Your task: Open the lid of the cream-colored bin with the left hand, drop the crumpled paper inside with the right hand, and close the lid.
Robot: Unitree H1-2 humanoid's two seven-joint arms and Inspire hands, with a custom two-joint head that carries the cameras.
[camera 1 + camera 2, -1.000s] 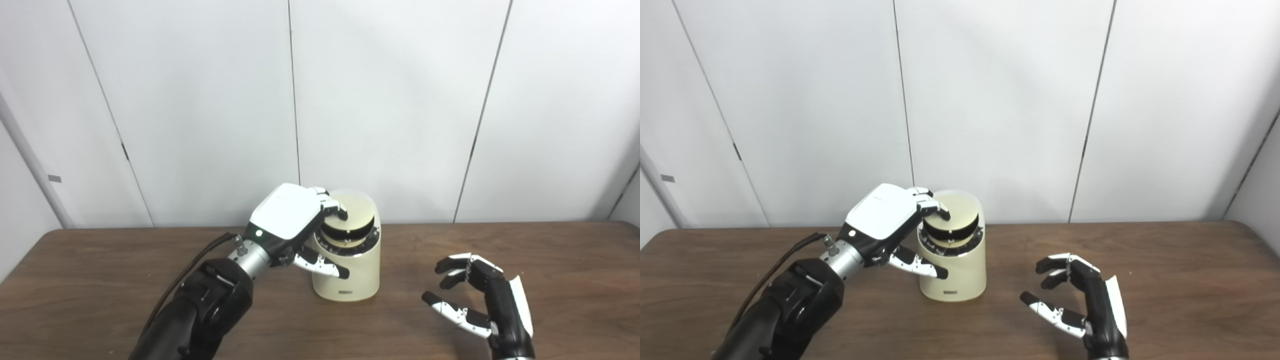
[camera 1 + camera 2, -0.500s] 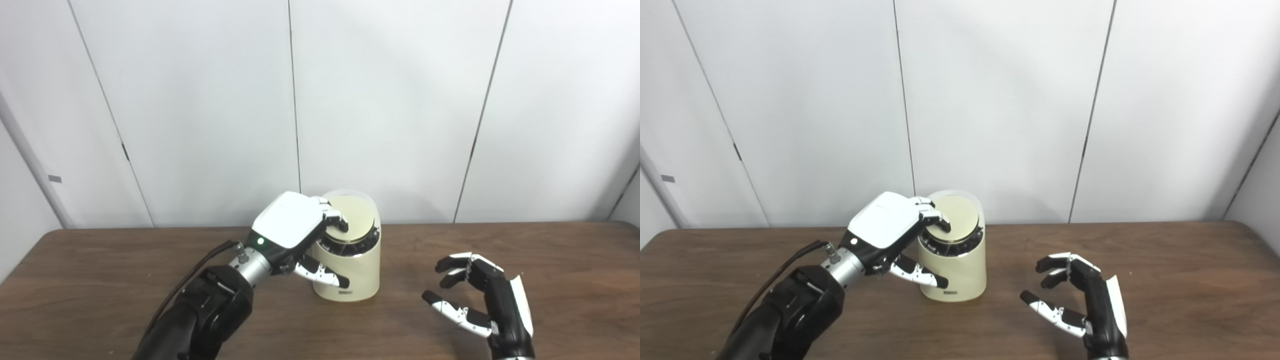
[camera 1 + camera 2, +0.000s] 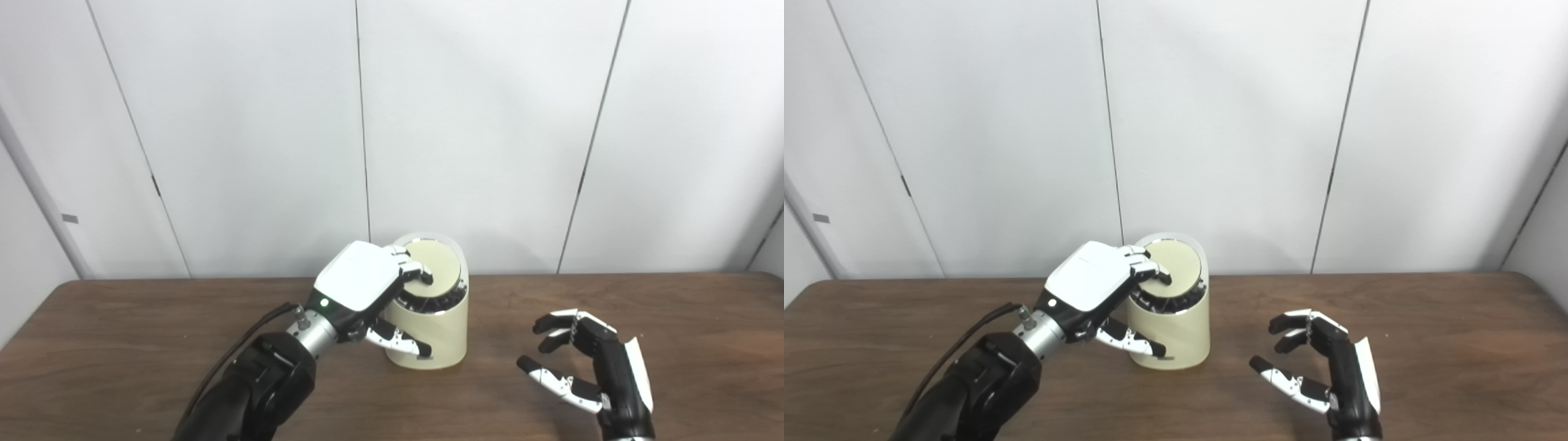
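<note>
Bin: cream-colored cylindrical plastic bin [image 3: 436, 340], upright on the brown wooden table [image 3: 122, 343], near its far edge.
Lid: round cream lid [image 3: 438, 271], lowered onto bin top.

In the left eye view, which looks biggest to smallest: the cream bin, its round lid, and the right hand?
1. cream bin
2. right hand, looks nearly as big; nearer the camera, so unsure
3. round lid

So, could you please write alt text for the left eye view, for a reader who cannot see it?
The robot's left hand presses its fingertips on the round lid of a cream-colored bin on a brown wooden table. The right hand rests open and empty to the bin's right, before white wall panels.
</note>
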